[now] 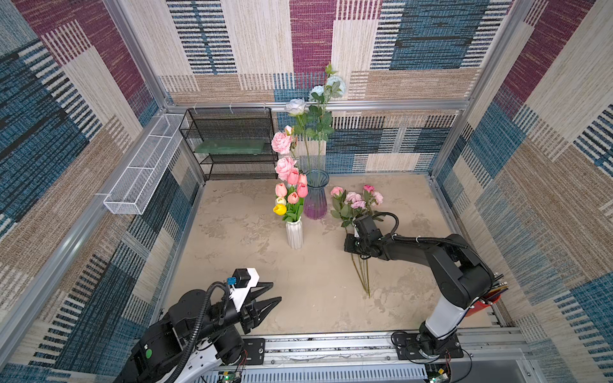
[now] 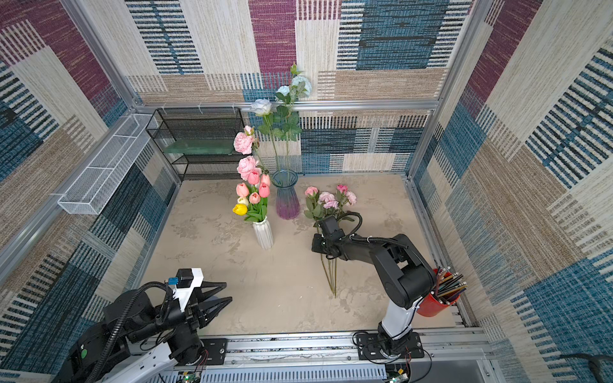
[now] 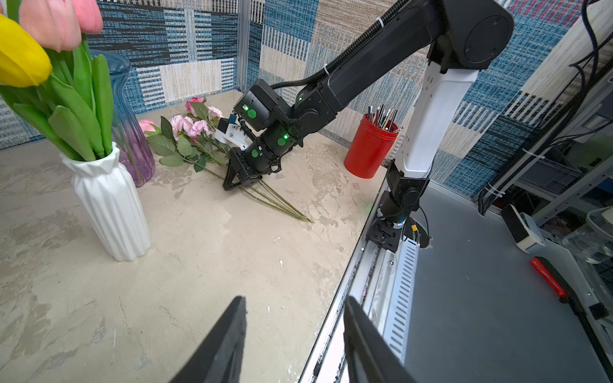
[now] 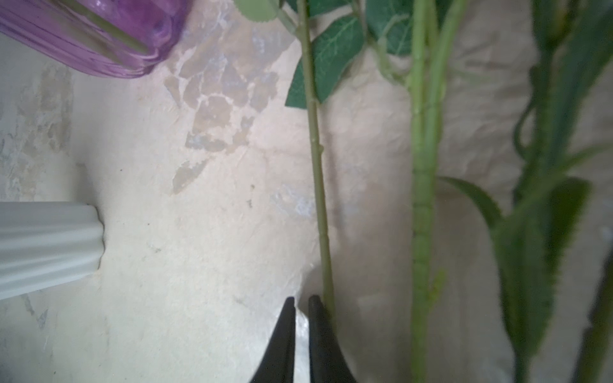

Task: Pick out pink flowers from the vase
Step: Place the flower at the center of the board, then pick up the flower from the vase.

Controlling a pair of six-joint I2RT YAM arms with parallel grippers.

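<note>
While pink flowers [image 1: 356, 199] are laid beside the glass vase [image 1: 315, 199] near the table's [image 1: 232, 282] far edge, the right gripper [image 4: 301, 300] is clenched empty alongside their stems [image 4: 318, 199]; peonies [image 1: 285, 167] in the vase are best lifted straight up.

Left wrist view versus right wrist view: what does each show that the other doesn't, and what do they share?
Only the left wrist view: the blooms of the pink flowers lying on the table, the yellow tulip, the red pencil cup and the open left gripper.
Only the right wrist view: the right gripper close up, shut with nothing between its tips, and a green stem right beside it.
Both: the white vase, the purple glass vase and the laid flowers' stems.
</note>
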